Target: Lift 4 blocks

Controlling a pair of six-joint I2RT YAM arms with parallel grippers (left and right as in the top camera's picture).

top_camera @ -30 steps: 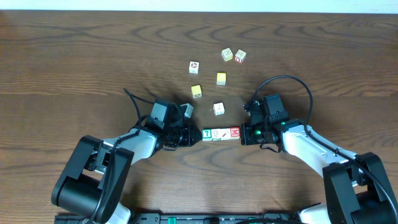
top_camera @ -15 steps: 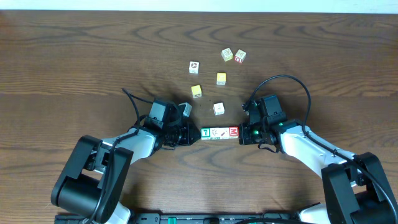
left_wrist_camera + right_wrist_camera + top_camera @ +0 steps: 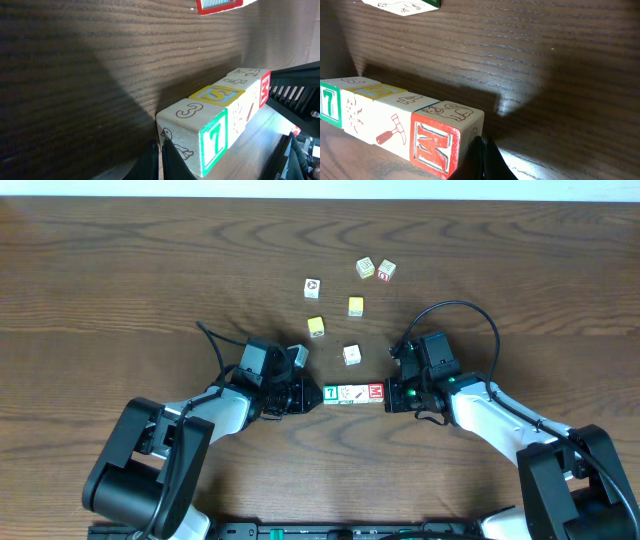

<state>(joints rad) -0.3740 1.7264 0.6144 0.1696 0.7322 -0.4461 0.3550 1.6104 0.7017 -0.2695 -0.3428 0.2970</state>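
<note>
Four blocks form one tight row between my two grippers. From left to right they are the green "7" block [image 3: 331, 393] [image 3: 215, 142] [image 3: 329, 102], two white picture blocks [image 3: 346, 393] [image 3: 361, 393] and the red "M" block [image 3: 376, 392] [image 3: 434, 145]. The hammer picture block [image 3: 390, 127] sits beside the M. My left gripper [image 3: 318, 395] [image 3: 161, 160] is shut, its tips pressed against the 7 block's outer end. At the M block's outer end my right gripper [image 3: 388, 394] [image 3: 482, 155] is shut too. The row seems to hang just above the wood, with its shadow behind it.
Loose cubes lie beyond the row: a white one [image 3: 351, 355] closest, yellow ones [image 3: 316, 327] [image 3: 355, 306], and others farther back [image 3: 313, 286] [image 3: 365, 268] [image 3: 386, 271]. A camera [image 3: 299, 357] sits by my left wrist. The right arm's cable [image 3: 470, 310] arches over the table.
The row and both grippers have shifted slightly to the left together. Both grippers stay shut against the row's ends.
</note>
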